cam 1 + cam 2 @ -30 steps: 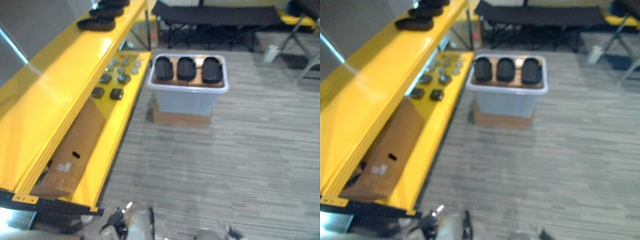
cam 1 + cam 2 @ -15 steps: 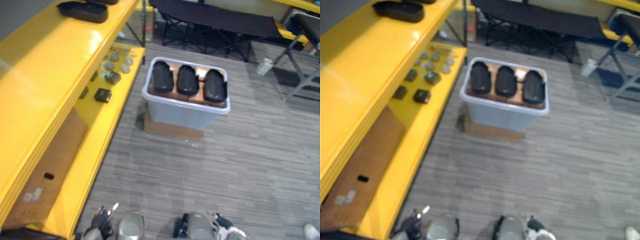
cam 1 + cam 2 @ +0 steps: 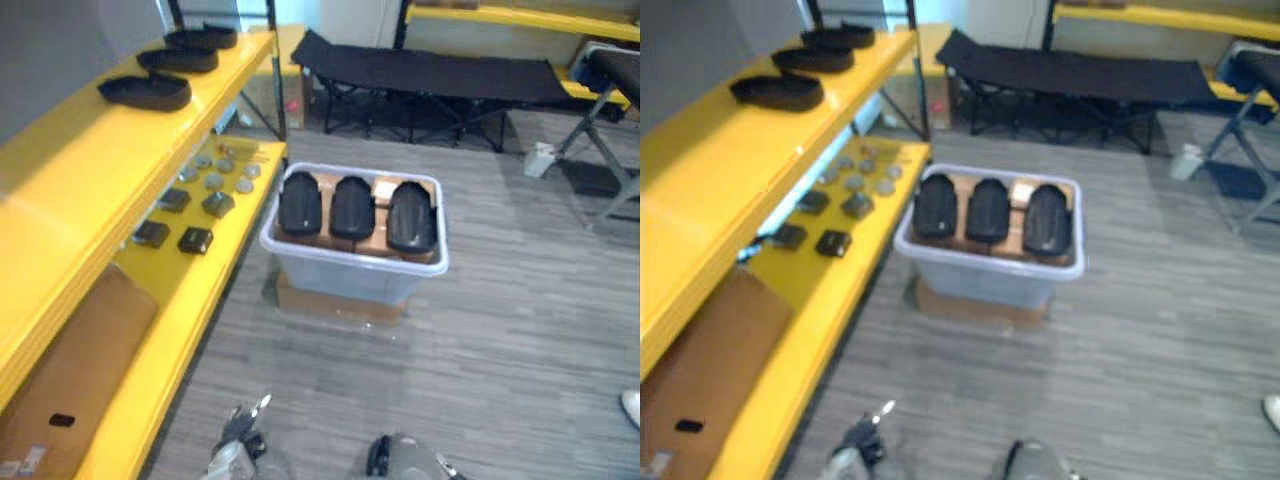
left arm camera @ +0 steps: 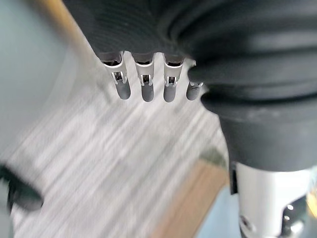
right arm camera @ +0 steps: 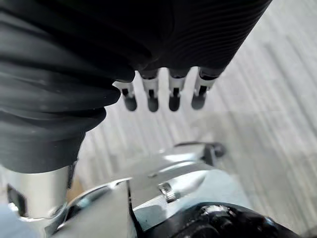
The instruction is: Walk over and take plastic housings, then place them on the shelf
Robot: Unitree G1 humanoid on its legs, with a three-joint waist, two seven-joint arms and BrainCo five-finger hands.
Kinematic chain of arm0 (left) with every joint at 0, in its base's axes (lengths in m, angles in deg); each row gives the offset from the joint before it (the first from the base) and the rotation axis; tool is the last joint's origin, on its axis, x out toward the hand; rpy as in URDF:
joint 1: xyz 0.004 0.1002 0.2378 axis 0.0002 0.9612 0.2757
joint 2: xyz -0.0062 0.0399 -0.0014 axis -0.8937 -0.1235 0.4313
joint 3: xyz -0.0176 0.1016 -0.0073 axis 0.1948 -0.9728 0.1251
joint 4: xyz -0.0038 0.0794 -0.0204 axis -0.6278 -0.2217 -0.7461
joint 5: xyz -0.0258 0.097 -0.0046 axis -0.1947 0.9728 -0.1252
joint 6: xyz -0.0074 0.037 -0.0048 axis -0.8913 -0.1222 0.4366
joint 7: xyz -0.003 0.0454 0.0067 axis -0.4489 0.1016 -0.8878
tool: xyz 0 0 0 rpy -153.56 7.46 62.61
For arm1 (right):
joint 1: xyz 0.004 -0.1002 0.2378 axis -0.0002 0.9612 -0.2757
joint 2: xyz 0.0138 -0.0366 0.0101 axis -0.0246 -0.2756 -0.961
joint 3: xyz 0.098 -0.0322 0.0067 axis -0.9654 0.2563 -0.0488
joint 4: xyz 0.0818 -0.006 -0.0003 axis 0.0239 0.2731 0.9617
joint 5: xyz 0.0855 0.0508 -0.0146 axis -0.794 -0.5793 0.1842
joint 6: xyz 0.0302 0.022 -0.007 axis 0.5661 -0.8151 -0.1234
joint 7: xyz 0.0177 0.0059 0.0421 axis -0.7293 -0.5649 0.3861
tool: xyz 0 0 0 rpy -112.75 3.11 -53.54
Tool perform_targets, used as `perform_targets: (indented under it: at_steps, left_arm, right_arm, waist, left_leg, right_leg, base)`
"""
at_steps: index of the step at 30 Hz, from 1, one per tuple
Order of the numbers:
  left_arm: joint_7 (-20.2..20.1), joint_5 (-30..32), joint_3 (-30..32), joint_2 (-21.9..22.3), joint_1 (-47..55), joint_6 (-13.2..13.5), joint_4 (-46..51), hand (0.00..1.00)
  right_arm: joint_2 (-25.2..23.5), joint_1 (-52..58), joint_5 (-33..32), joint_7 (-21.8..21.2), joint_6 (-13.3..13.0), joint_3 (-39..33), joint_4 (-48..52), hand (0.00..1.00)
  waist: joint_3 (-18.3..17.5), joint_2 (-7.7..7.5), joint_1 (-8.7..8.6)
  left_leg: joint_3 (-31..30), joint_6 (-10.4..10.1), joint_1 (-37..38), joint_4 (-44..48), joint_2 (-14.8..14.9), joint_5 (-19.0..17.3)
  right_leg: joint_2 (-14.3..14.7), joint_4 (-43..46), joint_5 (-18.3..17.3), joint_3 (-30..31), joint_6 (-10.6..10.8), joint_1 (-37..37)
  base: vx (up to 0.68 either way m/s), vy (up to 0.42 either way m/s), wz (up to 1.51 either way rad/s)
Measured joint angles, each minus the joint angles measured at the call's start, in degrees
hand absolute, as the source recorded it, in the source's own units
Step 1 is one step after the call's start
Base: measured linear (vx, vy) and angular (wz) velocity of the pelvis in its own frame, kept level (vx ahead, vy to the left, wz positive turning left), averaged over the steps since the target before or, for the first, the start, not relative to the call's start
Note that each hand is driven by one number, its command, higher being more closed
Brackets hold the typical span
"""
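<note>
Bright even indoor light, sheen on the yellow shelf [image 3: 90,170], soft shadow beside the bin [image 3: 340,276].

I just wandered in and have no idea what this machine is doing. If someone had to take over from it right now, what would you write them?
Left hand: open, empty, over the floor.
Right hand: open, empty too.
Three black housings lie side by side in the clear bin, which stands on the floor ahead, beside the yellow shelf.
Three similar black pieces lie on the shelf's top board, so that part seems done.
Left to do: walk up to the bin, lift out the housings and set them on the shelf.
</note>
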Motion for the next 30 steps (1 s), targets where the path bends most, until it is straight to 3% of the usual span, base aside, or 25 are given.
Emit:
perform_targets:
  at_steps: [3,5,6,8,11,16,20,22,24,25,27,29,30]
  left_arm:
    - [-0.6,-1.8,0.7,0.1,1.4,0.0,0.5,0.0]
    - [-1.1,-1.9,1.1,-0.5,1.1,-0.3,0.5,0.0]
    - [-2.0,-1.6,1.6,-0.5,1.1,-0.3,0.5,0.0]
    - [-4.5,-0.9,2.0,-2.0,0.3,0.2,0.6,0.0]
    - [-6.1,1.7,1.2,-3.9,-2.0,0.6,0.7,0.0]
    - [-6.0,2.5,-3.2,-4.9,-3.8,4.1,1.8,0.0]
    - [-5.0,4.1,-4.2,-4.9,-4.0,3.8,3.4,0.0]
    - [-4.9,7.8,-4.8,-4.8,-4.0,2.3,3.3,0.0]
    - [-4.8,8.3,-5.0,-6.1,-3.9,1.3,3.5,0.0]
    - [-4.8,9.1,-5.0,-6.7,-3.9,1.0,3.3,0.0]
    - [-4.9,10.2,-5.4,-7.7,-3.8,-0.1,3.0,0.0]
    - [-5.0,10.0,-5.4,-7.9,-3.8,-0.9,2.7,0.0]
    - [-5.0,10.0,-5.4,-8.0,-3.7,-1.2,2.6,0.0]
  right_arm:
    - [1.7,-2.5,-0.3,-0.3,-1.1,0.0,-0.2,0.0]
    - [2.0,-4.9,-2.1,-0.2,-2.3,0.0,-0.1,0.0]
    - [2.1,-5.8,-3.0,-0.2,-2.8,0.1,0.4,0.0]
    - [0.4,-7.9,-5.0,0.0,-3.6,2.0,1.1,0.0]
    - [-0.9,-8.9,-5.0,0.0,-3.5,2.2,1.9,0.0]
    - [-1.6,-9.0,-2.6,-0.4,-3.4,1.1,0.9,0.0]
    - [-3.2,-10.5,-2.5,-0.1,-3.2,1.3,0.6,0.0]
    - [-2.9,-11.4,-3.2,0.0,-2.3,1.7,0.8,0.0]
    - [-3.4,-10.4,-4.6,-0.1,-3.3,1.7,3.0,0.0]
    - [-3.3,-10.5,-4.5,-0.1,-3.1,2.1,3.0,0.0]
    - [-3.6,-10.2,-3.9,-0.2,-2.9,2.5,2.7,0.0]
    - [-3.7,-9.9,-3.3,-0.2,-2.6,2.5,2.4,0.0]
    - [-3.8,-9.7,-3.7,-0.1,-2.3,1.7,2.2,0.0]
  waist:
    - [0.3,0.26,0.39]
    - [1.3,-0.13,0.46]
    - [1.4,-0.01,0.51]
    - [2.9,-2.94,1.08]
    - [4.6,-6.0,1.47]
    - [6.7,-5.46,0.87]
    - [7.4,-6.37,1.09]
    - [8.7,-5.37,0.99]
    - [10.2,-6.17,0.67]
    - [10.1,-6.52,0.69]
    - [10.0,-6.81,0.74]
    - [10.0,-6.71,0.28]
    - [10.0,-6.64,0.17]
  left_leg:
    - [3.5,-1.0,-3.4,-11.3,-4.1,-3.4]
    - [4.4,-0.6,-3.3,-22.9,-5.9,-1.7]
    - [4.3,0.5,-3.2,-28.5,-6.0,2.7]
    - [6.2,1.7,-1.8,-31.0,-8.3,3.6]
    - [6.1,2.7,-3.4,-32.5,-10.4,4.3]
    - [4.1,3.2,-4.4,-33.0,-12.9,4.6]
    - [4.2,3.8,-3.9,-32.2,-12.7,3.3]
    - [4.1,4.5,-3.6,-29.3,-11.2,0.1]
    - [3.7,5.2,-0.6,-27.0,-11.2,-2.7]
    - [3.4,5.2,0.1,-26.5,-11.1,-3.3]
    - [2.1,5.0,2.1,-26.5,-10.7,-4.6]
    - [0.0,4.6,2.3,-26.4,-10.6,-5.5]
    - [-1.3,3.7,2.5,-25.8,-10.4,-6.4]
  right_leg:
    - [-0.7,-6.7,2.5,-0.7,0.6,4.2]
    - [-1.2,-8.0,2.6,-0.6,1.3,6.0]
    - [-0.9,-7.8,1.9,-0.5,2.5,6.3]
    - [-2.7,-8.6,1.7,1.2,4.0,6.5]
    - [-4.4,-9.4,2.1,0.7,4.7,4.7]
    - [-5.4,-12.5,3.5,-0.8,6.6,6.4]
    - [-4.8,-12.9,3.8,-0.7,6.7,7.7]
    - [-5.2,-2.9,3.6,1.3,6.7,4.0]
    - [-8.2,15.4,2.3,6.4,5.9,-2.7]
    - [-8.3,15.7,0.1,7.0,5.6,-2.9]
    - [-6.6,8.1,-1.8,7.5,6.2,-3.1]
    - [-4.8,-1.7,-0.9,9.3,6.8,-3.4]
    - [-4.1,-5.7,2.2,10.7,6.3,-3.5]
  base:
    - [0.23,0.01,0.08]
    - [0.15,0.096,-0.1]
    - [0.1,0.126,-0.14]
    - [0.11,0.121,-0.12]
    - [0.12,0.103,0.12]
    - [0.15,0.049,0.24]
    - [0.09,-0.009,0.04]
    - [0.04,0.099,-0.1]
    - [0.03,0.086,0.02]
    - [0.07,-0.006,0.14]
    - [0.08,-0.056,0.33]
    - [0.11,-0.147,0.5]
    - [0.17,-0.243,0.55]
